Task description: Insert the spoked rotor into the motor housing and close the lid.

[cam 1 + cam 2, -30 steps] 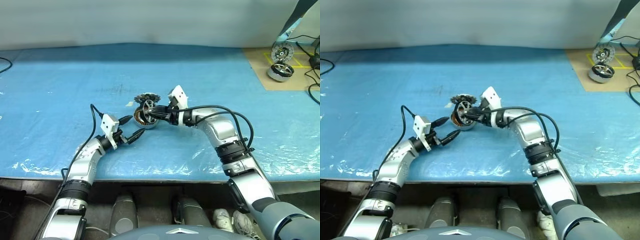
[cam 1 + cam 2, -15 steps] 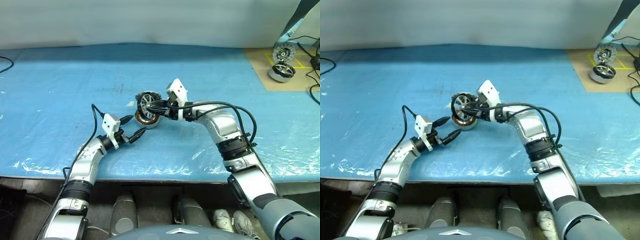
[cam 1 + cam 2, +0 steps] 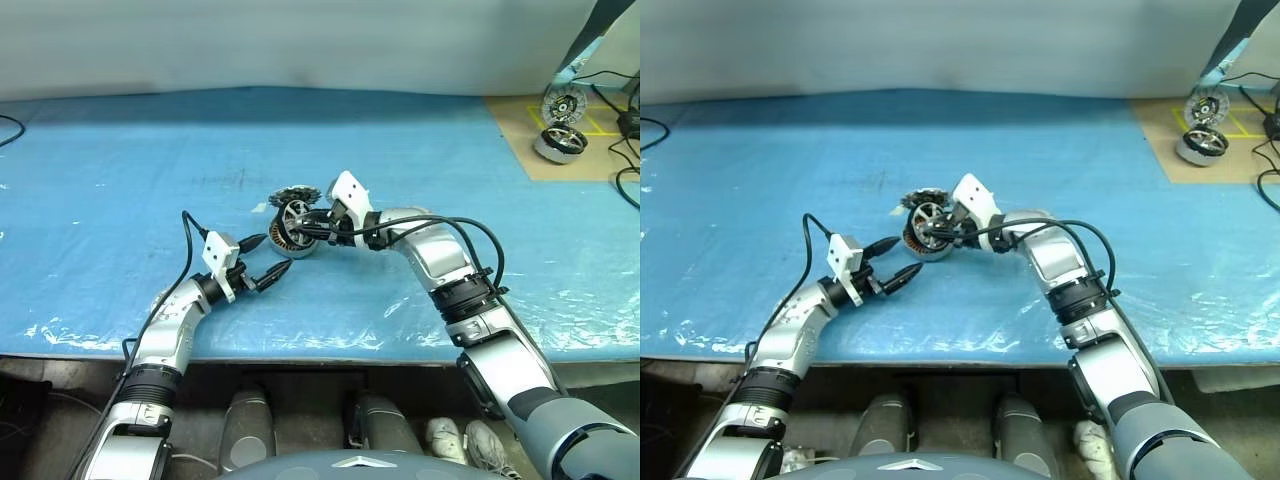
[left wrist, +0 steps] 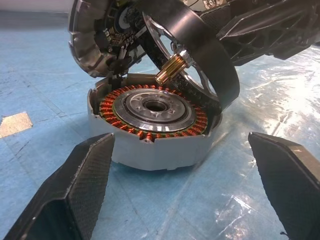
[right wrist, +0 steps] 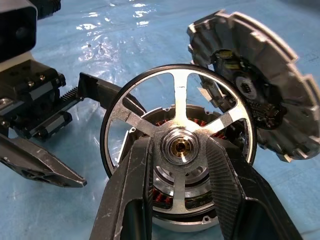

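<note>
One spoked rotor [image 5: 177, 145], hub gripped in the right jaws [image 5: 177, 165], tilts over the motor housing [image 4: 152, 125]; left jaws [image 4: 180, 195], open, wait at seven o'clock.

head pair: look down over table [image 3: 120, 180] | wrist cams: close, facing each other, share housing [image 4: 150, 130]

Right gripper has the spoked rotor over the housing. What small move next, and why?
Probably level the shiny silver spoked rotor and ease it down. The right gripper grips its hub, but it sits tilted, one edge raised above the round grey motor housing's copper windings. The toothed grey lid leans behind, clear.
</note>
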